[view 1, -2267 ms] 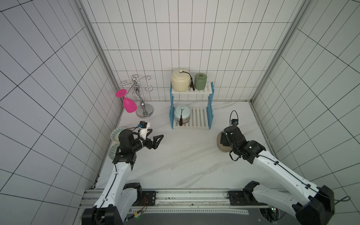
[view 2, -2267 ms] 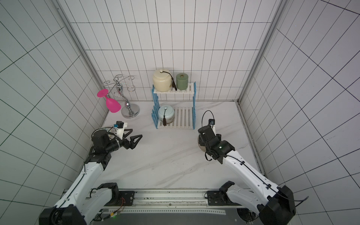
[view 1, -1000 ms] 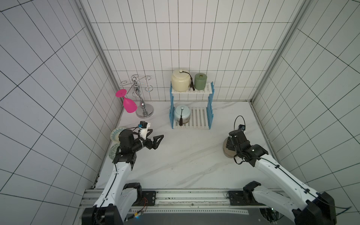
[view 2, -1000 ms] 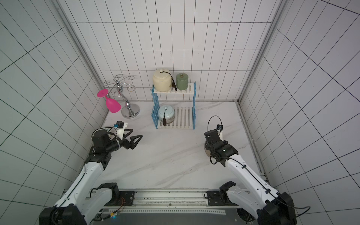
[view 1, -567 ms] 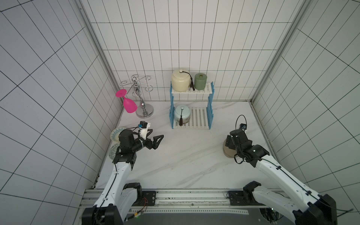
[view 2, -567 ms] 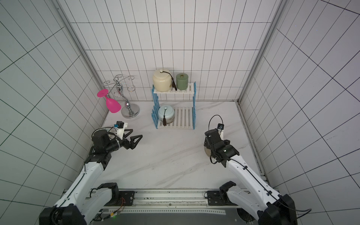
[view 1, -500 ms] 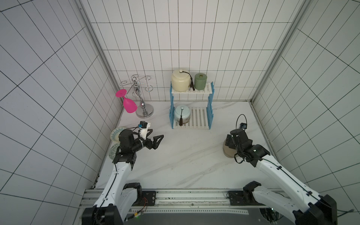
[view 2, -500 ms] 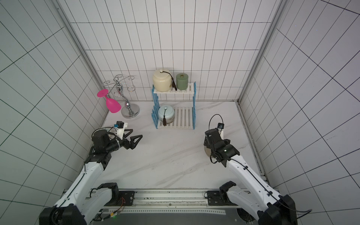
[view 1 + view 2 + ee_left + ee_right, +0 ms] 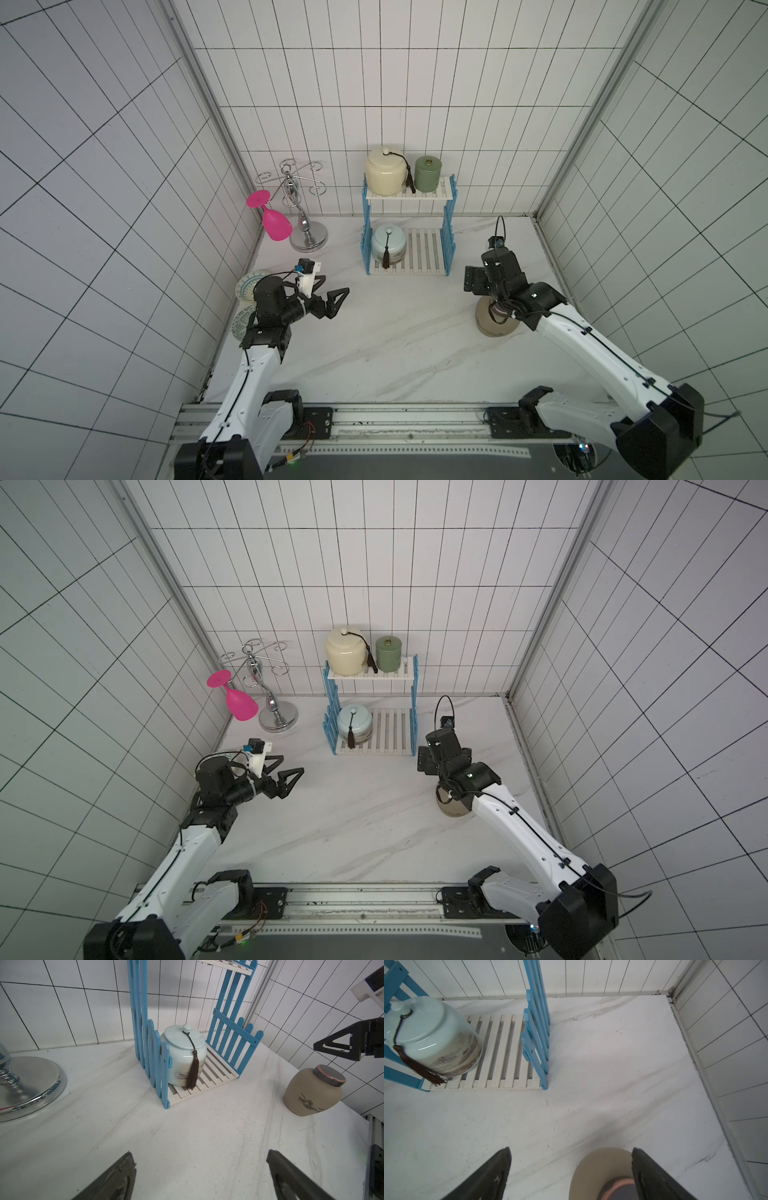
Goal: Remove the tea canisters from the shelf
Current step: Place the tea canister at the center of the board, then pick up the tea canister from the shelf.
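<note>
your left arm rises from the front rail along the left wall and bends at the wrist. it holds the left gripper level above the white marble tabletop, aimed toward the middle, with its jaws wide apart and nothing between them.

your right arm reaches in a long diagonal from the right end of the rail. its wrist is tipped down, so the right gripper hangs over the tan ceramic jar with the brown lid. its jaws are spread too, and the left wrist view shows a gap between them and the jar.

that tan jar stands upright on the tabletop, off the two-tier rack with white slats and blue picket sides and near the right wall.

the large cream jar with the dark tassel and the small green cylinder jar sit side by side on the top board. the pale blue jar with the tassel is on the left part of the bottom board.

a pink goblet hangs upside down from the chrome wire stand, left of the rack.
</note>
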`<move>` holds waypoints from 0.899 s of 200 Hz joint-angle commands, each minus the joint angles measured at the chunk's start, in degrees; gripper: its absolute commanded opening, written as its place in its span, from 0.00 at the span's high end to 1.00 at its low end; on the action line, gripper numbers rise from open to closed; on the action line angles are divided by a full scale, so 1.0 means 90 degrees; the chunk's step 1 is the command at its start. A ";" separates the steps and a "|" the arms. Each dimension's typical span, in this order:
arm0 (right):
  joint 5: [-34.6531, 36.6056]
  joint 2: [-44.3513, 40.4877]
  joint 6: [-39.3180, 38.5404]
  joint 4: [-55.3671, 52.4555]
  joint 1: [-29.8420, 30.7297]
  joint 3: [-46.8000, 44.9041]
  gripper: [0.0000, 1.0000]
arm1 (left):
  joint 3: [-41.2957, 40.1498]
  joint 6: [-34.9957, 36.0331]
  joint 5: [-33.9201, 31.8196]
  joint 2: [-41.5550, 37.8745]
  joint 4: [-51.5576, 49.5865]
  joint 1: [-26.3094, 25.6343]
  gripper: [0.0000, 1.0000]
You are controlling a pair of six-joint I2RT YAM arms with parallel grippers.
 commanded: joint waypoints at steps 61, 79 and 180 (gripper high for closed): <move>-0.0915 0.1461 -0.0662 0.0977 0.0590 0.1491 0.08 | -0.0017 0.0005 0.0038 -0.0122 0.0004 0.0066 0.01; -0.1071 0.1806 -0.0793 0.1241 0.0669 0.1783 0.08 | -0.0013 0.0005 0.0030 -0.0131 0.0005 0.0082 0.01; -0.1760 0.4117 -0.1257 0.1594 0.0700 0.3946 0.10 | -0.0007 0.0034 -0.0002 -0.0218 -0.0037 0.0104 0.01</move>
